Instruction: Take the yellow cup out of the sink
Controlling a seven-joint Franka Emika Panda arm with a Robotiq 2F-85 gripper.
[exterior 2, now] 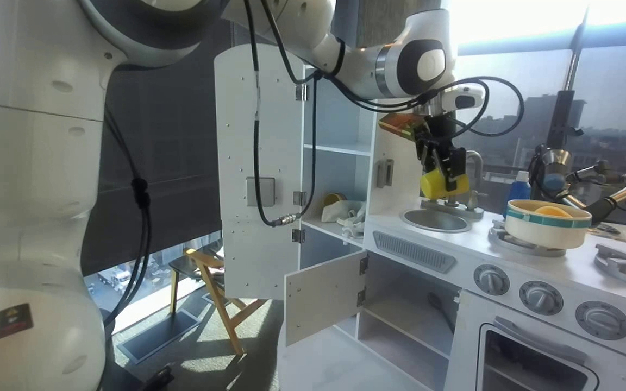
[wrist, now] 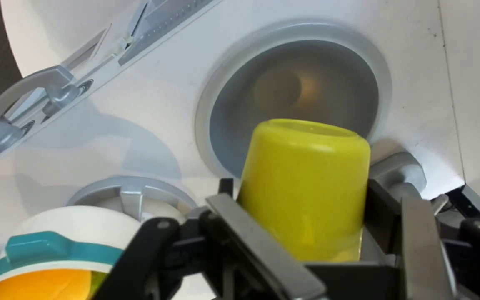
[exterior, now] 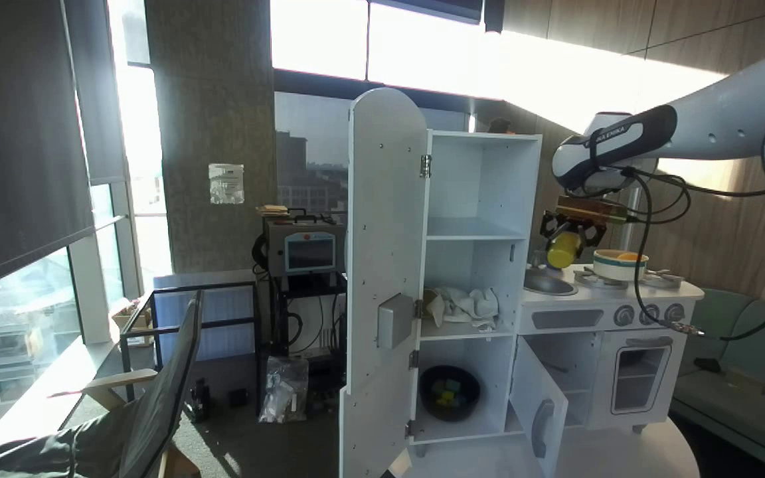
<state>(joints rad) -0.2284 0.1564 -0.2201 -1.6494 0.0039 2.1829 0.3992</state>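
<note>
The yellow cup [exterior: 563, 251] is held in the air between the fingers of my gripper [exterior: 574, 238]. In an exterior view the cup [exterior 2: 437, 185] is tilted on its side, above the sink [exterior 2: 437, 220] and apart from it. My gripper [exterior 2: 448, 172] is shut on it there. In the wrist view the fingers [wrist: 302, 196] press on both sides of the cup [wrist: 306, 183], whose closed base points away from the gripper. The round sink [wrist: 336, 79] lies below and behind the cup, its near rim partly hidden by the cup.
A white pot with a teal band [exterior 2: 546, 228] and an orange thing in it stands on the burner beside the sink. A grey faucet [exterior 2: 476, 168] rises behind the sink. A tall white cabinet [exterior: 485, 182] stands beside the counter, its long door [exterior: 386, 219] open.
</note>
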